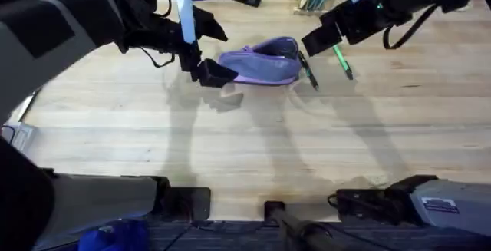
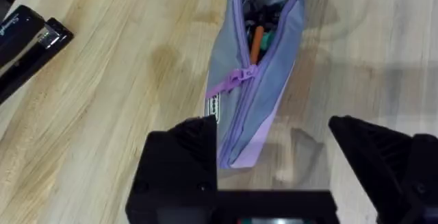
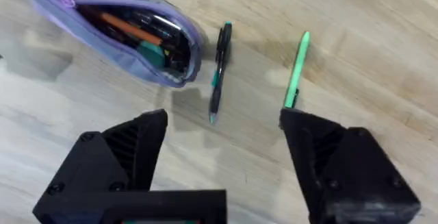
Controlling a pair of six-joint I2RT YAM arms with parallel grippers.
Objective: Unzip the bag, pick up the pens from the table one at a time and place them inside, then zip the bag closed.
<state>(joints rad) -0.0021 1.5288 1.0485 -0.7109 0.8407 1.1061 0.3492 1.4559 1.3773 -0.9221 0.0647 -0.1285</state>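
Left gripper (image 2: 274,176), fingers wide, hovers above the closed end of the half-unzipped bag (image 1: 261,61) near the table's (image 1: 245,143) far edge, apparently about to steady it; right gripper (image 3: 222,162), also wide, hovers over the pens (image 3: 219,70).

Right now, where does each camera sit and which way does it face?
Overhead: above the arm bases, facing down and forward over the table; both arms show.
Left wrist: on the left arm, facing down at the bag; its open fingers show.
Right wrist: on the right arm, facing down at the black pen and green pen; its open fingers show.
All three share the half-open bag.
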